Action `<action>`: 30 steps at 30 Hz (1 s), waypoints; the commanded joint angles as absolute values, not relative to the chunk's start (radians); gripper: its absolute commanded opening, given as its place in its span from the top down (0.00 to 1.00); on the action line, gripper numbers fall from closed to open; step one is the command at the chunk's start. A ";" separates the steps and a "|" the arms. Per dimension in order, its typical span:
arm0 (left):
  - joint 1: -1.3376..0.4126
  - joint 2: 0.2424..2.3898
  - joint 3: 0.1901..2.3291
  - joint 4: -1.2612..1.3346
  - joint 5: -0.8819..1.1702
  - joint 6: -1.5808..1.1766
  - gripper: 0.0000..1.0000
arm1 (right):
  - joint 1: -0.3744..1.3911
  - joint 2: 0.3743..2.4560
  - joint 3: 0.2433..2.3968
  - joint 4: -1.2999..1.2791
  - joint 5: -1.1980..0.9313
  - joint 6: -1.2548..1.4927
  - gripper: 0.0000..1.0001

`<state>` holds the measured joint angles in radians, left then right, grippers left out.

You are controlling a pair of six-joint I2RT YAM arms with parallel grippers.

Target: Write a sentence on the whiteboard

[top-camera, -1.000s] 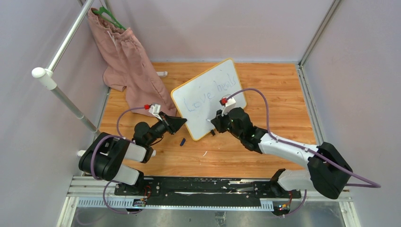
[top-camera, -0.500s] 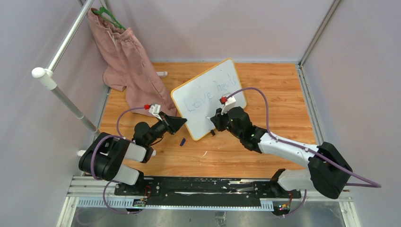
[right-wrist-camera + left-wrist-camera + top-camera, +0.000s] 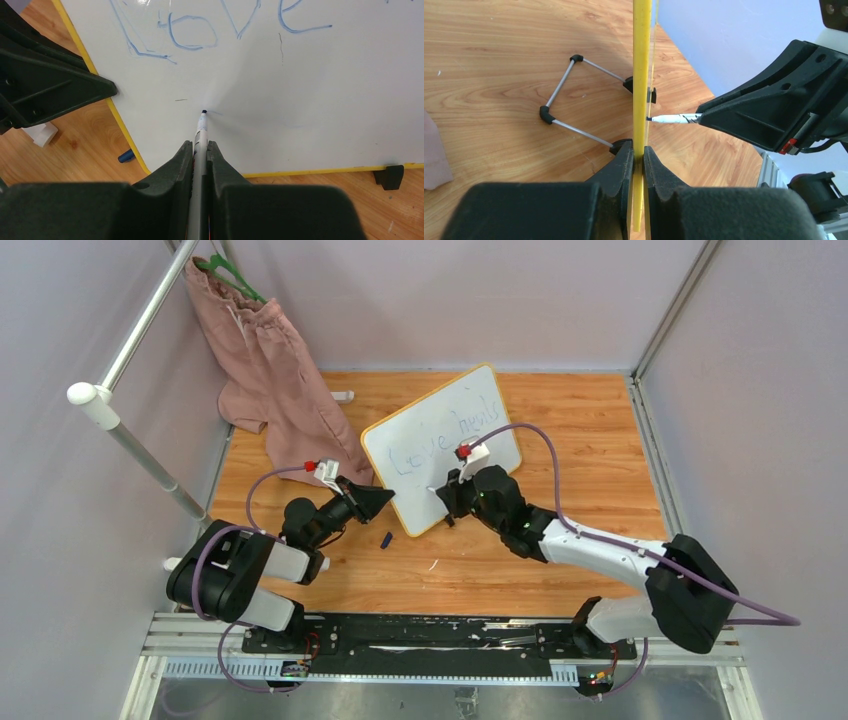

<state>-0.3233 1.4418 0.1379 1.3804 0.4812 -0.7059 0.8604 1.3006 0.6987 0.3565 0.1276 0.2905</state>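
The whiteboard (image 3: 445, 418) is white with a yellow-orange frame; the sentence (image 3: 416, 455) is faint blue. The marker (image 3: 201, 131) is white, blue-tipped. Upper left, the cloth (image 3: 275, 380) is dusty pink.

Sentence (image 3: 192, 48) cropped at top edge

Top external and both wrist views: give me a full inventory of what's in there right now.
whiteboard: 1, white with yellow frame, propped at table centre
writing: 2 words, faint blue, "Love" and roughly "heals", on the board
marker: 1, white barrel, dark tip at the board below "Love"
wire stand: 1, grey with black joints, behind the board
small piece: 1, dark blue, on the table by the board's near corner
garment: 1, pink, hanging back left
hanger: 1, green, at the garment's top
table: 1, wood
left gripper: 1, black, shut on the board's edge
right gripper: 1, black, shut on the marker
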 commanded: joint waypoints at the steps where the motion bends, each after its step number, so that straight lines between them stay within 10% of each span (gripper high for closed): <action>1: -0.331 1.430 0.134 1.405 0.485 -0.690 1.00 | 0.894 1.329 0.730 0.380 0.121 0.274 1.00; 30: -0.333 1.409 0.132 1.393 0.485 -0.689 1.00 | 0.898 1.324 0.713 0.231 0.223 0.246 1.00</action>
